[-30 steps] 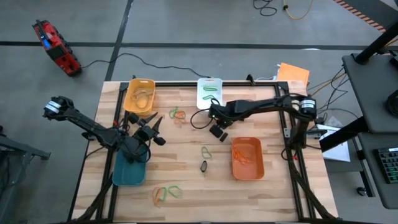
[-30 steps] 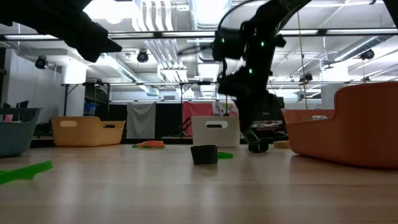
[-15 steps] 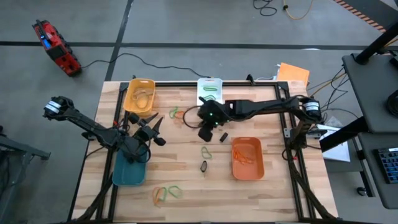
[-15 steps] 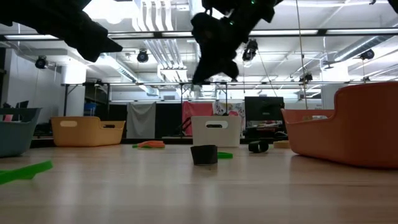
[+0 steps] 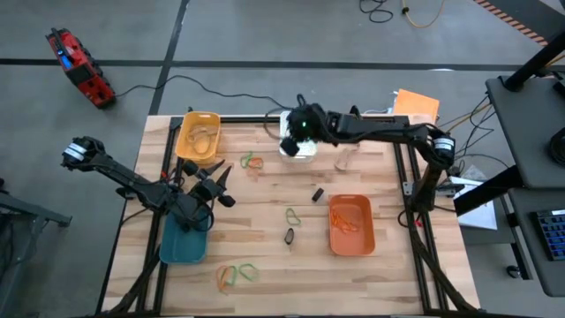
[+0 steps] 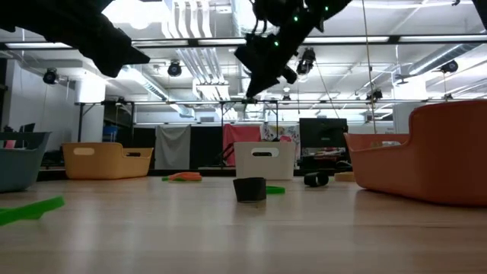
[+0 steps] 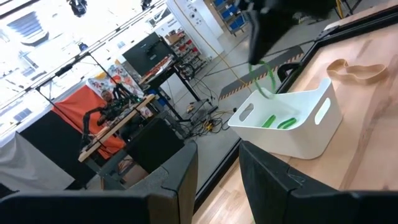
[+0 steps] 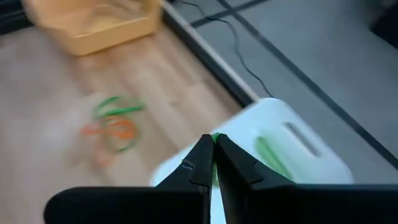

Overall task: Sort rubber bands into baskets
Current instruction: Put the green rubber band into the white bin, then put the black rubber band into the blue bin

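My right gripper (image 5: pixel 295 140) hangs above the white basket (image 5: pixel 305 117) at the table's far edge, shut on a green rubber band (image 7: pixel 265 76). More green bands (image 7: pixel 278 122) lie in that basket. My left gripper (image 7: pixel 217 177) stands level above the table's left side, by the teal basket (image 5: pixel 181 245), open, with nothing between its fingers. The yellow basket (image 5: pixel 199 135) sits at the far left, the orange basket (image 5: pixel 351 223) at the right. Loose bands lie on the table: green and orange (image 5: pixel 252 162), green (image 5: pixel 292 215), black (image 5: pixel 290 235), and a mixed heap (image 5: pixel 237 274). My right gripper pinches the green rubber band between its two fingertips; only a green sliver (image 8: pixel 215 138) shows between them. The fingers (image 8: pixel 200 158) slant down from the table's right side. The band hangs below them as a slack loop (image 7: pixel 268 84), clear of the white basket.
A small black piece (image 5: pixel 317 193) lies mid-table and a tan band (image 7: pixel 354 68) beside the white basket. A black frame rail (image 5: pixel 265 119) runs round the table's edges. Bare wood shows between the baskets.
My right gripper has risen from just above the table's middle and swung toward the far edge, and now hangs over the white basket, still shut. My left arm has kept still.
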You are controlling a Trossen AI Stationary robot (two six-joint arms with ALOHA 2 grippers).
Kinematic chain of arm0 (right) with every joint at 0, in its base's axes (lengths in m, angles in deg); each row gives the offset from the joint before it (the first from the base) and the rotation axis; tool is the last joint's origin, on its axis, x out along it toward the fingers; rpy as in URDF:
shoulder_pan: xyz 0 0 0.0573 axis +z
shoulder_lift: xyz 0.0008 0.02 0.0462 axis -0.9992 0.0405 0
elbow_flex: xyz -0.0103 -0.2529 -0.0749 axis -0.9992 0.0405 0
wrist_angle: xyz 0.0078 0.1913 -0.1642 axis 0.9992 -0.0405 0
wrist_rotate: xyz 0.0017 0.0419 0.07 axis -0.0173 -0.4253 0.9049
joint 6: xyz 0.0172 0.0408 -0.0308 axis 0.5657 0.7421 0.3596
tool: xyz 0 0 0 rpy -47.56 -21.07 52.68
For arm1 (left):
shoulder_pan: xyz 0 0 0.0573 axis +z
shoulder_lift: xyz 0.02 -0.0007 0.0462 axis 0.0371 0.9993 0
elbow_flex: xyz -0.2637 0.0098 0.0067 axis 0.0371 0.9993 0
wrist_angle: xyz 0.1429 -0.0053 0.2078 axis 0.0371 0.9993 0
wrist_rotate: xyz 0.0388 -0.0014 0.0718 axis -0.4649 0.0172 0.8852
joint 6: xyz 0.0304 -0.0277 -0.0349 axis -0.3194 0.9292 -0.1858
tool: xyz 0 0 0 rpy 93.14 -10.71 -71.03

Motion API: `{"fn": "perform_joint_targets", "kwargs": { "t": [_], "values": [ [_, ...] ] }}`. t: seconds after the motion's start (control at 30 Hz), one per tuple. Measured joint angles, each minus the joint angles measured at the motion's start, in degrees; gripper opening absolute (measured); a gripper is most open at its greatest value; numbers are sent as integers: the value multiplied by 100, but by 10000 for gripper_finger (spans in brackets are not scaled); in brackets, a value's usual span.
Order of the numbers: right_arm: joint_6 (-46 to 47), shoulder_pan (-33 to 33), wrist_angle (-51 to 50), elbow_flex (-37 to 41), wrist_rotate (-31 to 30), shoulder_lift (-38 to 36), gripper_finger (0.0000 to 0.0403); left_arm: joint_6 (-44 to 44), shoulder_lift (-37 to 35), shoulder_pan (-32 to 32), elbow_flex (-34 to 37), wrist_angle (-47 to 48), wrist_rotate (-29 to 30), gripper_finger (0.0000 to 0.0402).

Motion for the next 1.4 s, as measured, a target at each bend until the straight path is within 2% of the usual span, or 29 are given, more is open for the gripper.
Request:
{"fn": "perform_joint_targets", "kwargs": {
  "t": [0.3,0.73,1.27,1.4],
  "values": [
    [81,-821,80,114,191,101,9,-134,0,34,0,-42,0,103],
    [896,-1103,208,125,317,789,16,-136,2,222,0,-41,0,103],
    [944,-1156,203,125,373,868,136,-115,1,226,0,-39,0,103],
    [946,-1151,163,125,920,840,152,-103,2,227,0,-37,0,103]
  ]
}}
